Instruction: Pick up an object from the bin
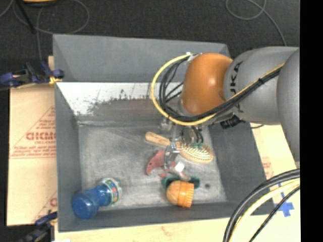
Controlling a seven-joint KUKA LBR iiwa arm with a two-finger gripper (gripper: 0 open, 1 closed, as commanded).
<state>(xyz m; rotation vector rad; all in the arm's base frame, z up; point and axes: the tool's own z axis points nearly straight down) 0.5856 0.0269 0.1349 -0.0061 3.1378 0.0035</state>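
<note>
Red thing [154, 163] lies in the middle of the bin [108, 153], just left of the jaws. A brush [197, 154] lies just right of them. Whether the jaws are open or closed cannot be told.

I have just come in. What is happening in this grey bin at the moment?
A robot arm reaches into the grey bin from the right. Its gripper is low over the middle of the floor, among a small cluster of things: a wooden hairbrush, a small red thing and an orange object just in front. A blue bottle lies apart in the near left corner. I cannot tell whether the gripper holds anything.
</note>
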